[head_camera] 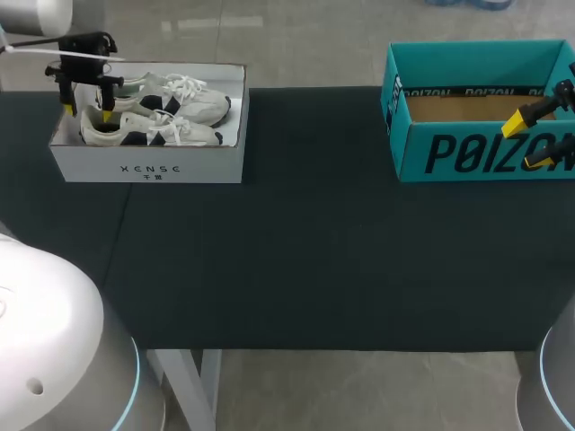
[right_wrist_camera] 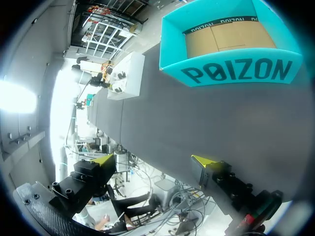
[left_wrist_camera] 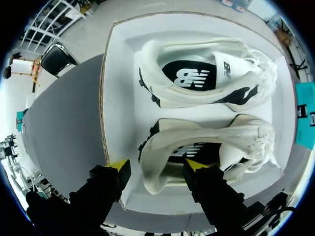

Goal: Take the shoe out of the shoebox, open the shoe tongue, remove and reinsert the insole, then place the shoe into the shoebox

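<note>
A pair of white sneakers with dark trim lies in the white shoebox (head_camera: 148,168) at the table's back left, toes to the right. My left gripper (head_camera: 87,112) hangs over the heel end of the nearer shoe (head_camera: 153,133). In the left wrist view the left gripper (left_wrist_camera: 158,166) is open and straddles the heel of the nearer shoe (left_wrist_camera: 236,142). One yellow tip is over the shoe's opening and the other is outside the heel, apart from it, by the box wall (left_wrist_camera: 115,98). The second shoe (left_wrist_camera: 197,73) lies beyond. My right gripper (head_camera: 528,142) is open and holds nothing.
An open teal box (head_camera: 467,148) with a bare cardboard floor stands at the back right, and the right gripper (right_wrist_camera: 153,160) is in front of its near wall (right_wrist_camera: 231,73). A dark cloth (head_camera: 314,251) covers the table between the two boxes.
</note>
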Controlling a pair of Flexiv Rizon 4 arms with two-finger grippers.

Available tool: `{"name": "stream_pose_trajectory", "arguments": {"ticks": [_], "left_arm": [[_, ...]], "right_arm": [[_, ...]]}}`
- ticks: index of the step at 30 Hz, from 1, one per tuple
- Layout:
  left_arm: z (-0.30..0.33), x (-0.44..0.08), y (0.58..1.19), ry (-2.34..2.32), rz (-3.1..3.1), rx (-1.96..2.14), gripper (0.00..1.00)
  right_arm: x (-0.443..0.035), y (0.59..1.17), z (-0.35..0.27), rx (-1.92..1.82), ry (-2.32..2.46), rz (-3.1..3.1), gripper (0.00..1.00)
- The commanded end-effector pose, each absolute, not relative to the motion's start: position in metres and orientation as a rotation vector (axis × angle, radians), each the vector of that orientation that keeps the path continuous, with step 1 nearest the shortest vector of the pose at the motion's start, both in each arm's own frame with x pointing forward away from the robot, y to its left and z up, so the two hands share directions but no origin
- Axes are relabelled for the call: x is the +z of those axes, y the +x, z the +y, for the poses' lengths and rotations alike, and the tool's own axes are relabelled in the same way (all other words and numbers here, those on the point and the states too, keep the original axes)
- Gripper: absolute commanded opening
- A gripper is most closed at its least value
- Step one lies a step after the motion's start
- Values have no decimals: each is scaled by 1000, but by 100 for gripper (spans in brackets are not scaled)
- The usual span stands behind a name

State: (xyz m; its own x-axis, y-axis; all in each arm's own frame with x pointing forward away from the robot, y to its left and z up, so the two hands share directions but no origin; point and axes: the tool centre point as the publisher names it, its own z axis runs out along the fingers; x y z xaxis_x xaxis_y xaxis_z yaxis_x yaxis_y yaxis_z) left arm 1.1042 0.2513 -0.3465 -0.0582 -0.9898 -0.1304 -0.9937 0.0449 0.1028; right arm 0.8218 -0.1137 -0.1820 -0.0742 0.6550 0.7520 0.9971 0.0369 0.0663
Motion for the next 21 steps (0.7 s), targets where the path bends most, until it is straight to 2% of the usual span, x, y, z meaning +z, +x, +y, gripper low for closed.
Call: {"name": "stream_pose_trajectory", "arguments": {"ticks": [1,4,9,12,15,18,19,21], "left_arm": [[252,-350,1104,-2140,2253,261,59],[252,-351,1105,-2146,2253,266,58],[257,-354,1105,-2133,2260,239,49],[261,-358,1108,-2141,2254,230,48],[264,-361,1109,-2127,2264,211,50],[267,-362,1108,-2097,2280,178,59],[268,-364,1107,-2095,2281,182,55],[269,-367,1108,-2076,2295,157,55]], "right_arm": [[-182,822,-114,-825,-1670,-1786,100],[-182,822,-114,-825,-1670,-1786,100],[-182,822,-114,-825,-1670,-1786,100],[-182,822,-114,-825,-1670,-1786,100],[-182,822,-114,-825,-1670,-1786,100],[-182,822,-114,-825,-1670,-1786,100],[-182,822,-114,-825,-1670,-1786,100],[-182,822,-114,-825,-1670,-1786,100]]}}
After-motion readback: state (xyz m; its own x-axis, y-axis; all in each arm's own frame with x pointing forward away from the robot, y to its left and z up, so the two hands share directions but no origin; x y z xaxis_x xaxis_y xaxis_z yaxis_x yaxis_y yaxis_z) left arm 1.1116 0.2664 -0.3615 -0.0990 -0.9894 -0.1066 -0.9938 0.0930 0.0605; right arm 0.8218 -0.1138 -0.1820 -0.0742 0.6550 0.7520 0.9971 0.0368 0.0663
